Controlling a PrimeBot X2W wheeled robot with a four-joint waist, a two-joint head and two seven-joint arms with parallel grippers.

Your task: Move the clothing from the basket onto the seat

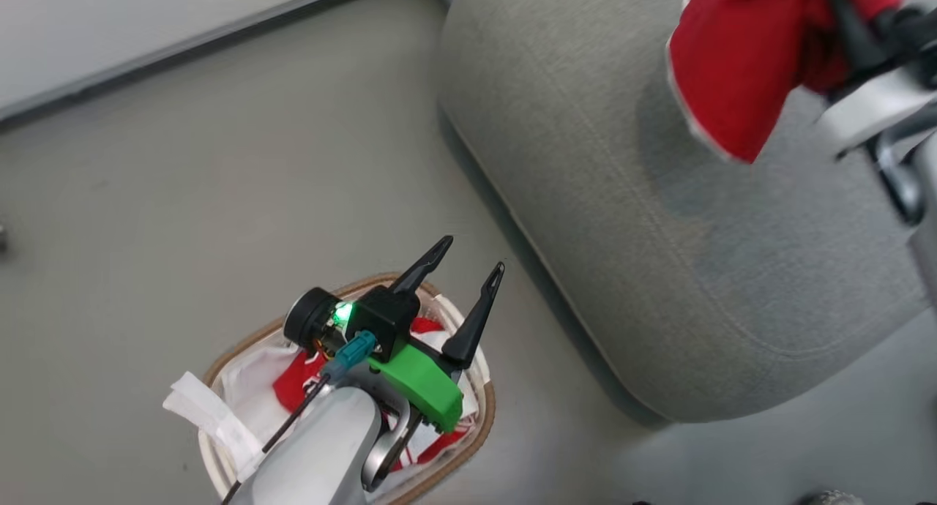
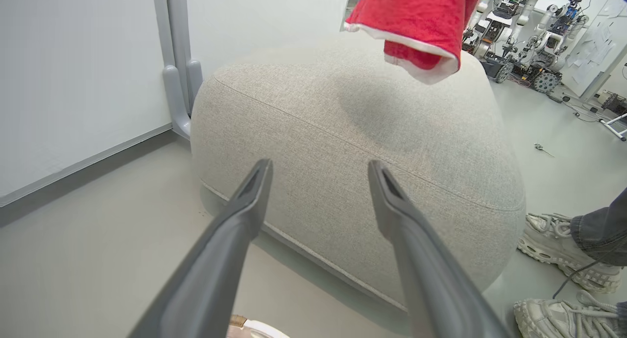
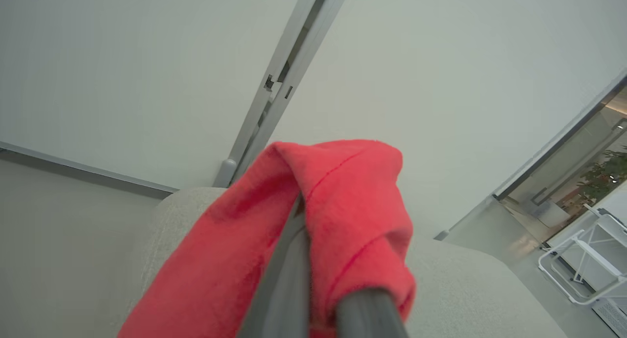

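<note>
Head view looks steeply down; both wrist views face the seat (image 1: 659,271), shared by all.

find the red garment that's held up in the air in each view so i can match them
Head view: red garment at upper right, hanging above the seat.
Left wrist view: red garment at top centre-right, dangling over the seat.
Right wrist view: red garment at lower centre, bunched around the shut fingers.
Shared landmark: the grey seat.

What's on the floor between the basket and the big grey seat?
Nothing. The head view shows a bare strip of grey floor between the basket and the seat.
</note>
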